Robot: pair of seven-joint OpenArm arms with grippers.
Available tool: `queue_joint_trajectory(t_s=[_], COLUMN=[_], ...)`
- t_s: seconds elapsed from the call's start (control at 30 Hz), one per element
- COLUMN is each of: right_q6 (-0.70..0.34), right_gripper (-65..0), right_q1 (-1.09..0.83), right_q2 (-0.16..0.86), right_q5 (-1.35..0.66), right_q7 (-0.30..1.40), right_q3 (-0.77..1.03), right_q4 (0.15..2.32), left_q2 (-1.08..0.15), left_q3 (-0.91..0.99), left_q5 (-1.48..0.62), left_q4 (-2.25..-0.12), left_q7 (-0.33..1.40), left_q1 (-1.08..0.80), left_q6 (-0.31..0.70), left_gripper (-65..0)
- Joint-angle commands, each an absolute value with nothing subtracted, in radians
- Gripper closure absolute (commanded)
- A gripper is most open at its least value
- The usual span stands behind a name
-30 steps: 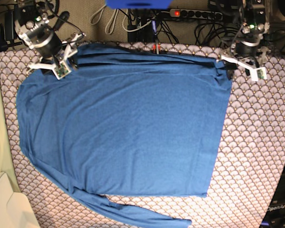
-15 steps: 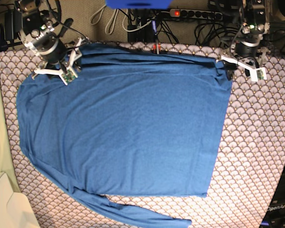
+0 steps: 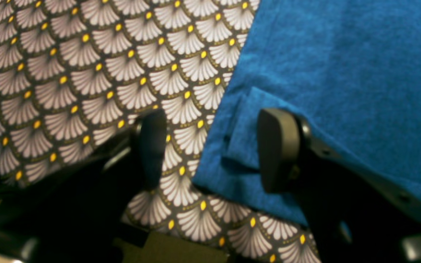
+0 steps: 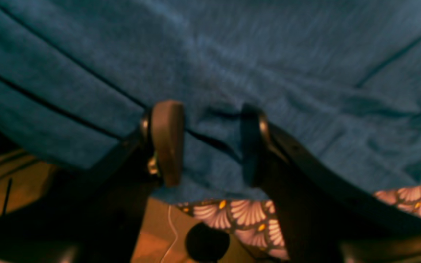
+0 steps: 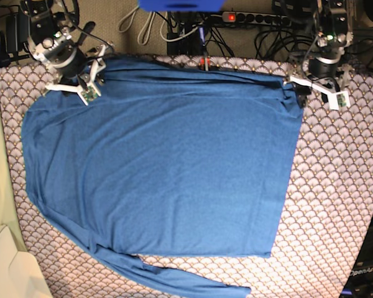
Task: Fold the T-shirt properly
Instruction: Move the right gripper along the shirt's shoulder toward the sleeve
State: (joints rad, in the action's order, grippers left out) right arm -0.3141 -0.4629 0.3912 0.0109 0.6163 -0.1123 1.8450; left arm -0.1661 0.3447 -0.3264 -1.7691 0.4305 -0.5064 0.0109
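The blue T-shirt (image 5: 168, 167) lies spread flat on the scallop-patterned cloth (image 5: 336, 186), one long sleeve trailing along the front edge. My right gripper (image 5: 82, 87) hovers over the shirt's back left corner. In the right wrist view the right gripper (image 4: 209, 142) stands open, with creased folds of the T-shirt (image 4: 232, 54) showing between its fingers. My left gripper (image 5: 304, 88) is at the back right corner. In the left wrist view the left gripper (image 3: 214, 149) is open and straddles the folded corner of the T-shirt (image 3: 342, 73), one finger (image 3: 152, 146) over bare cloth.
A power strip and tangled cables (image 5: 255, 18) run behind the table's back edge. A cream-coloured box (image 5: 6, 267) sits at the front left. The patterned cloth (image 3: 68, 73) lies bare to the shirt's right.
The right gripper swung slightly over the shirt's back left corner and came back a little. The left gripper barely moved. The shirt lies as before.
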Motion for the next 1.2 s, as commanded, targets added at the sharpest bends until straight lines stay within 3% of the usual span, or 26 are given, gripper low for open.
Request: queue_joint_trajectory(t_s=[0.0, 0.13, 0.23, 0.33, 1.17], right_q6=[-0.306, -0.363, -0.455, -0.455, -0.456], right_gripper=[-26.6, -24.4, -13.7, 0.0, 0.0], right_q1=[-0.458, -0.456, -0.437, -0.418, -0.24], right_q2=[0.403, 0.403, 0.395, 0.395, 0.395], right_q5=[0.007, 0.007, 0.007, 0.007, 0.008], right_q7=[0.596, 0.596, 0.604, 0.605, 0.677], right_q3=[-0.108, -0.108, -0.099, -0.099, -0.107], right_q4=[1.859, 1.857, 1.857, 1.854, 1.854], left_q2=[-0.174, -0.174, -0.174, -0.174, -0.174], left_q3=[0.349, 0.349, 0.349, 0.349, 0.349], left_q5=[-0.326, -0.326, -0.326, -0.326, -0.326], left_q4=[-1.787, -1.787, -1.787, -1.787, -1.787], left_q7=[0.409, 0.409, 0.409, 0.409, 0.409], left_q1=[-0.509, -0.509, -0.507, -0.507, -0.507], left_q6=[0.012, 0.012, 0.012, 0.012, 0.012], left_gripper=[-38.4, -38.4, -38.3, -38.3, -38.2])
